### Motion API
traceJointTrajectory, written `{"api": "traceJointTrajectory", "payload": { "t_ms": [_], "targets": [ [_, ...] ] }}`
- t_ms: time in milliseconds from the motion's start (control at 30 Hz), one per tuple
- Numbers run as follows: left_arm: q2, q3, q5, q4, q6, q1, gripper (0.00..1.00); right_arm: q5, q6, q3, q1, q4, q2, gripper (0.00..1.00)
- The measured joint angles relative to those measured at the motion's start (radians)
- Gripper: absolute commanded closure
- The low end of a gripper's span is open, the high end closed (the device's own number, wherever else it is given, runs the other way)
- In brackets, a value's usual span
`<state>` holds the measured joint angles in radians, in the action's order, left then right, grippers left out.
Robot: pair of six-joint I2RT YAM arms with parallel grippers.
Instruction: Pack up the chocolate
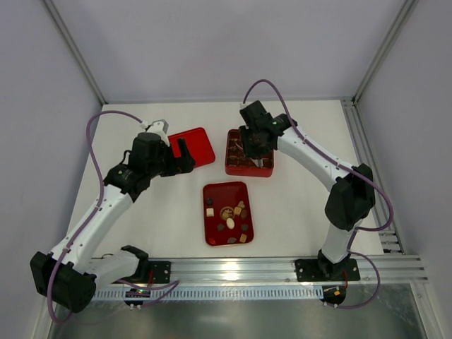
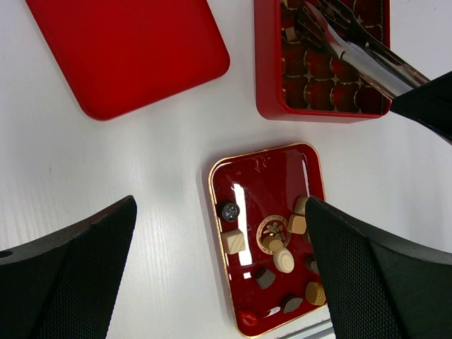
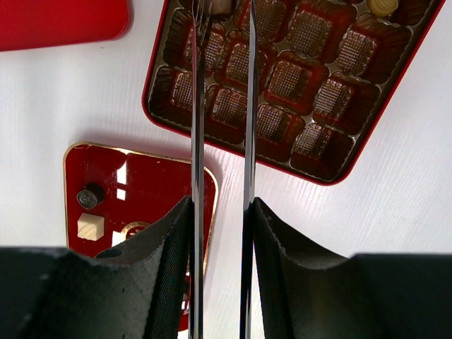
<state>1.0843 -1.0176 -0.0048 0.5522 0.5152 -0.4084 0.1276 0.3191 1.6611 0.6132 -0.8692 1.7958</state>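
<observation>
Right end effector (image 3: 221,212): clamped on metal tongs (image 3: 248,106), blades pointing away over gridded red box (image 3: 150,99) | chocolate (image 3: 90,226): loose in gold-rimmed tray (image 3: 162,187), behind the tips, leftward and toward the bases | left end effector (image 2: 220,208): wide open, empty, hovering over worktop (image 1: 176,205), judged about equally near.

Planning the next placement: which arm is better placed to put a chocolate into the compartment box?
Right. The right tool grips tongs whose tips are over the box. The left tool hangs open and empty above the bare worktop.
</observation>
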Motion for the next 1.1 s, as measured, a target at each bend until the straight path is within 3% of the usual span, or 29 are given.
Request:
{"api": "traceJointTrajectory", "payload": {
  "t_ms": [233,500,767,1100],
  "targets": [
    [0.0,0.0,0.0,0.0,0.0,0.0,0.0,-0.026,0.0,-0.022,0.0,-0.006,-0.041,0.6],
    [0.0,0.0,0.0,0.0,0.0,0.0,0.0,-0.056,0.002,-0.095,0.036,-0.025,-0.246,0.6],
    [0.0,0.0,0.0,0.001,0.0,0.0,0.0,-0.06,0.053,-0.249,0.279,-0.087,-0.429,0.6],
    [0.0,0.0,0.0,0.002,0.0,0.0,0.0,-0.064,0.145,-0.357,0.477,-0.183,-0.463,0.6]
  ]
}}
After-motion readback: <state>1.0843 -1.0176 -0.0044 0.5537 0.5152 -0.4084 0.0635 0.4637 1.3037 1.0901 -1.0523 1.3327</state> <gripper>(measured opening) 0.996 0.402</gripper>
